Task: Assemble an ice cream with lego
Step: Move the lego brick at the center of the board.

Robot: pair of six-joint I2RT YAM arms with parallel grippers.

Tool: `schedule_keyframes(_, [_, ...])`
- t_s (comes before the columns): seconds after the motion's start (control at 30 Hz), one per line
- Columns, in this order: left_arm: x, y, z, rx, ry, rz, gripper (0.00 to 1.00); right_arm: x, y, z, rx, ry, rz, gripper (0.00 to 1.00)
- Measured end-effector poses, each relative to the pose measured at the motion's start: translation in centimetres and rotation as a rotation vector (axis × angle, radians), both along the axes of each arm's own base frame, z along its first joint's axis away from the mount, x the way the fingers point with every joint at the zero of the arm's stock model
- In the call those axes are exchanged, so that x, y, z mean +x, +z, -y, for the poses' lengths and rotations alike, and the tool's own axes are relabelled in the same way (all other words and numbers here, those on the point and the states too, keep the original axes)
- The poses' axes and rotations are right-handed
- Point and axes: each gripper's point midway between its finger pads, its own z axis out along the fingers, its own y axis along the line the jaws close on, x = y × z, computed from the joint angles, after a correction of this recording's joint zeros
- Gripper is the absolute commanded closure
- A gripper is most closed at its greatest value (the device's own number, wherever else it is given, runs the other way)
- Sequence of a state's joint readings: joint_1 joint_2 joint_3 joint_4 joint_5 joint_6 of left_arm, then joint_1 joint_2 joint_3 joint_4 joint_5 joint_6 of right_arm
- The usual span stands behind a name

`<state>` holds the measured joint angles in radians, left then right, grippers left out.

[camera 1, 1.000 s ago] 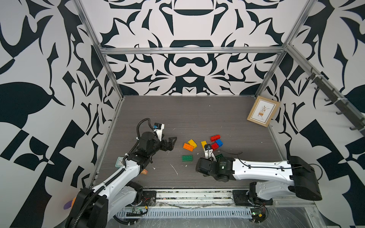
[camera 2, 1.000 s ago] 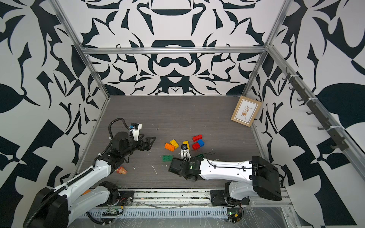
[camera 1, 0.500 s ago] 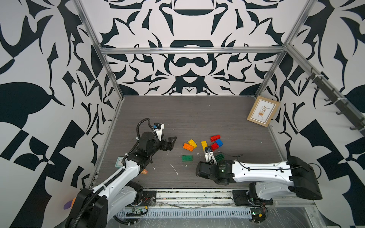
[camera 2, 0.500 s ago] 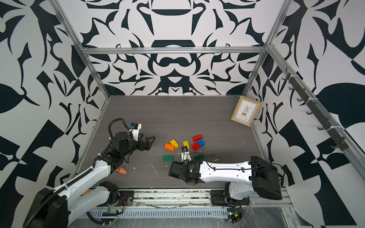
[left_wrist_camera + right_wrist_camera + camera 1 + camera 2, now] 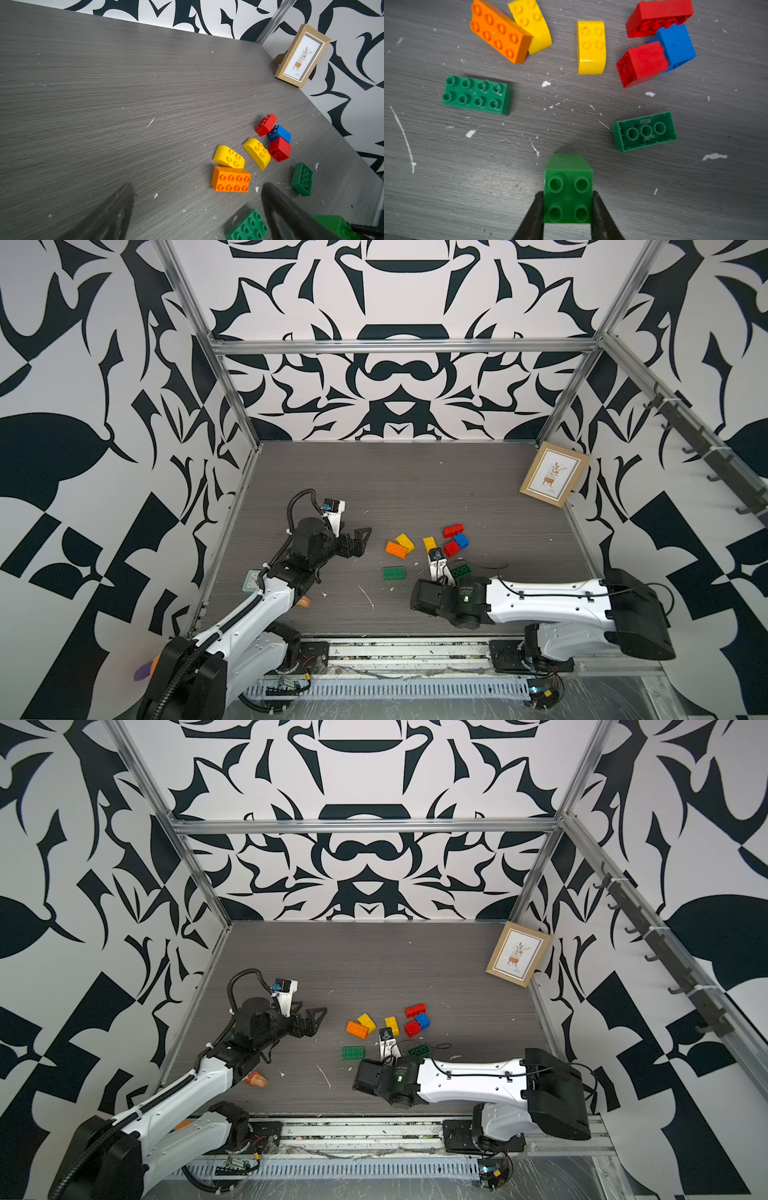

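On the front of the table (image 5: pixel 415 481), my right gripper (image 5: pixel 568 199) is clamped on a small green brick (image 5: pixel 568 187), studs facing the wrist cam. The pads only pinch its near half, so my first worry is that it pivots or pops out once I press it onto anything. The other bricks lie loose just beyond it: a long green brick (image 5: pixel 476 94) studs up, a flipped green brick (image 5: pixel 644 132) hollow side up, and an orange brick (image 5: pixel 500 31) touching a yellow one. There's also a second yellow, plus two reds and a blue bunched together. The left gripper (image 5: pixel 359 540) hangs wide open with nothing in it, near the orange brick but not touching. So nothing braces a base piece, and I reckon the long green brick just skates across the table if I push down on it alone. If the studs are misaligned, the brick jams crooked. A low swing of the right arm could also scatter the pile. And I can't stack on the flipped one until it's turned over.
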<state>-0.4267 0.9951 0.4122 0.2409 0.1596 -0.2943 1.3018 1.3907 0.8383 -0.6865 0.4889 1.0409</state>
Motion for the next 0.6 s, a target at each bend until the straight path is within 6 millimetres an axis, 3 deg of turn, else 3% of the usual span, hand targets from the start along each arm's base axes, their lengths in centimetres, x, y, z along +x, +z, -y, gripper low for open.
schedule_keyframes(0.4, [0.0,1.0,-0.4,-0.001,0.022,0.033,0.01,2.9,0.7,-1.0,-0.031,0.102,0.01,0.93])
schedule_keyframes(0.6, [0.0,0.7,-0.5,0.005,0.023,0.025,0.01,3.4,0.5,-2.3,-0.016,0.136,0.032,0.87])
